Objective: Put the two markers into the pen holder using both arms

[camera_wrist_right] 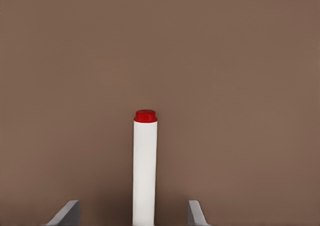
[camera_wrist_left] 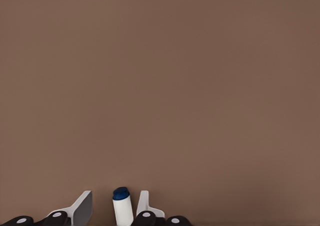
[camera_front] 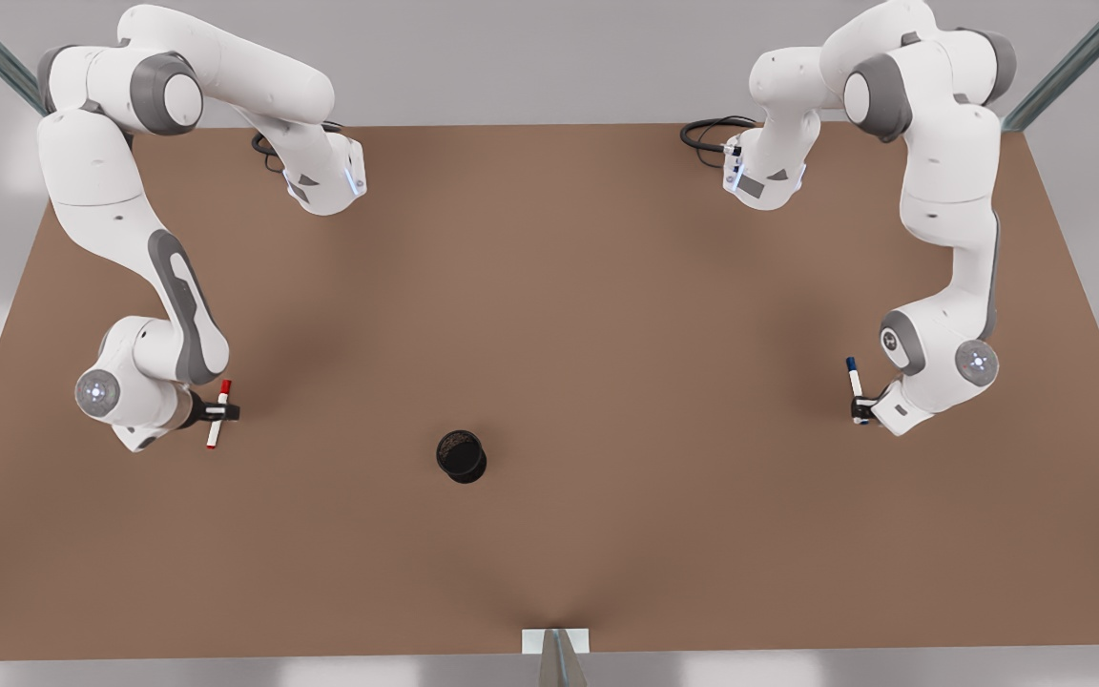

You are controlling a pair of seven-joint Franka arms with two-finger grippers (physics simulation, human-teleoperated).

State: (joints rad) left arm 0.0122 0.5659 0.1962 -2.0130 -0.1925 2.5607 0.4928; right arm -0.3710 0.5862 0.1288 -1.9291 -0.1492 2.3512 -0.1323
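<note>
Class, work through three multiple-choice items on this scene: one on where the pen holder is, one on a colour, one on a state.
1. The small black cylindrical pen holder stands
A. on the brown table, between the two grippers
B. directly under the left gripper
C. by the arm bases

2. The white-barrelled marker at the left gripper has a cap that is
A. red
B. green
C. dark blue

3. The pen holder is
A. tipped over
B. upright, no marker in it
C. upright, holding both markers

Answers:
1 A: in the front view it sits mid-table, between both grippers.
2 C: the left wrist view shows a blue cap.
3 B: its round rim faces up, and the red-capped marker is at the right gripper.
</note>
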